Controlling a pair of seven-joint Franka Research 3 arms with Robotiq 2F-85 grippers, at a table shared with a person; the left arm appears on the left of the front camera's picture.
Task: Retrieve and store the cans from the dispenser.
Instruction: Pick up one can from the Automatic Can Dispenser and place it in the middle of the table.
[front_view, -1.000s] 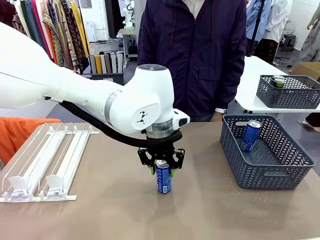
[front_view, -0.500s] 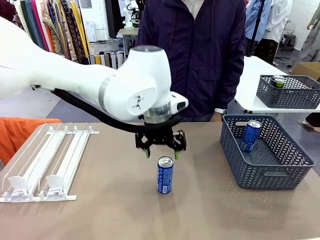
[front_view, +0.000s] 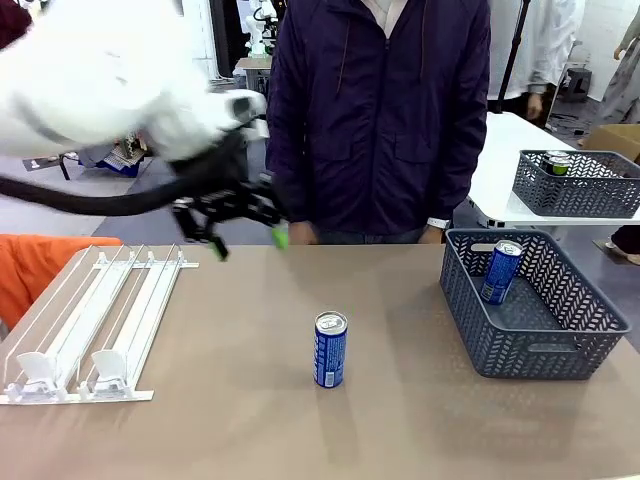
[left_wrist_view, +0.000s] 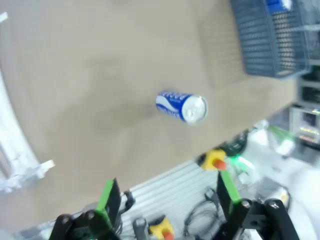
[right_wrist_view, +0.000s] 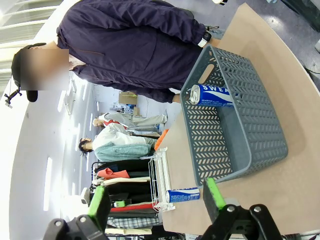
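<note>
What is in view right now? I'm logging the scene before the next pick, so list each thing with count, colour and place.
can on table: one, blue with white lettering, upright at mid-table, untouched.
can in basket: one, blue, leaning against the wall of the near basket.
near basket: one, grey perforated, table's right side.
far basket: one, grey, on the white side table, holding a can with green marks.
dispenser: one, white rails, table's left; no can seen in its lanes.
person: one, dark jacket, far side.
left gripper: open, raised near the dispenser's far end.
right gripper: open, holding nothing.
</note>
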